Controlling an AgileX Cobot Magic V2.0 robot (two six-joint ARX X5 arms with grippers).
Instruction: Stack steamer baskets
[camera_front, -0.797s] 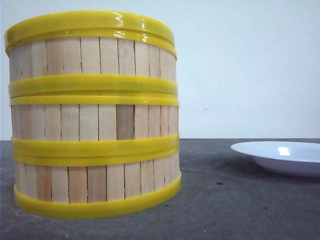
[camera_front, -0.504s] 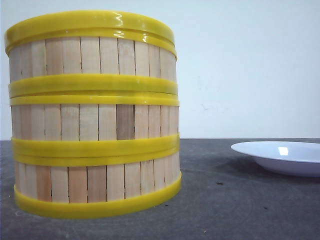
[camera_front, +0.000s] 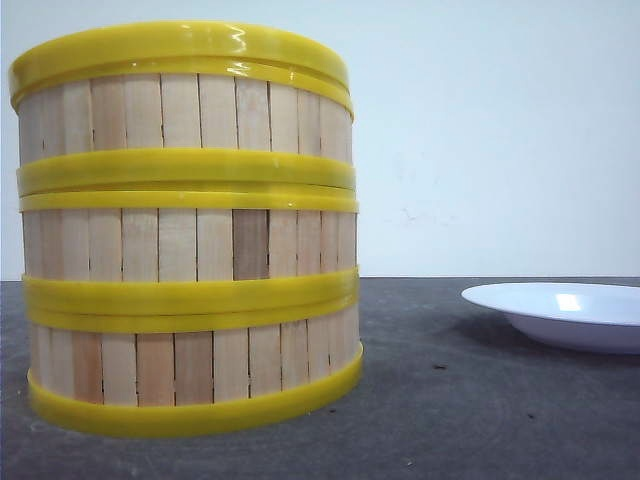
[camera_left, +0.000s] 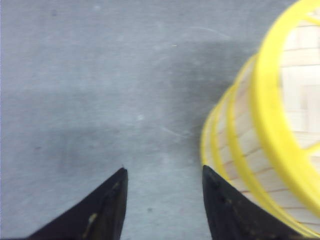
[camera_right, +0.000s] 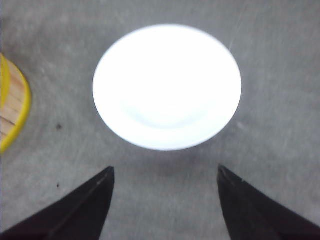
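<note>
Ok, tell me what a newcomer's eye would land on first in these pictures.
First, the stack of three steamer baskets, pale wooden slats banded by yellow rims, filling the left of the front view on the dark table. Next, the empty white plate, on the table to the stack's right and apart from it. Both the left gripper and the right gripper hang open above the table, holding nothing.

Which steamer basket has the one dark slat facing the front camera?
The middle steamer basket of the stack: one brown slat among pale ones. The top basket and bottom basket lack it.
</note>
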